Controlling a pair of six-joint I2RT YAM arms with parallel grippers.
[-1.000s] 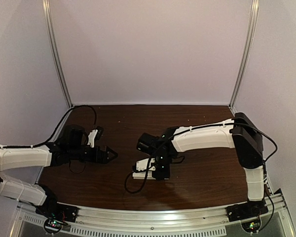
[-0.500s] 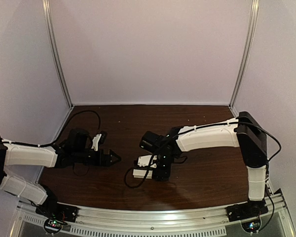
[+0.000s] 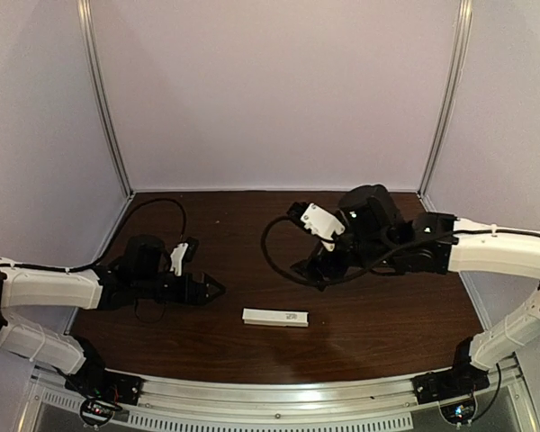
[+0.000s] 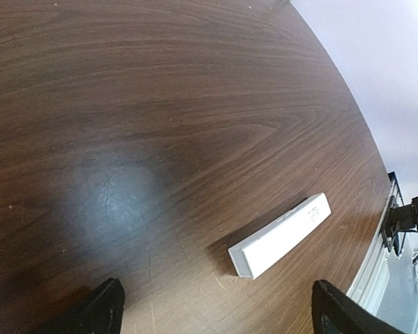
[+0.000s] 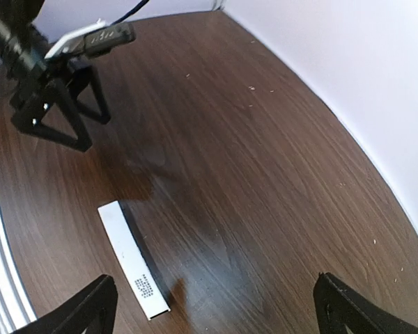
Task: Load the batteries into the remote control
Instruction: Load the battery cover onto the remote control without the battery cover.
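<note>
A long, slim white rectangular plastic remote control [image 3: 275,317] lies flat on the dark brown wood-grain surface [image 3: 387,333], near its front edge, between the two arms and touching neither. The left tool [image 3: 218,289], just left of the remote control and pointing towards it, has its fingers spread wide with nothing between them. The right tool [image 3: 310,270], behind and right of the remote control, likewise stands wide apart and empty

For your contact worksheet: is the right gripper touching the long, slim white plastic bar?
Apart. The top view shows bare table between the right gripper and the long, slim white plastic bar.
</note>
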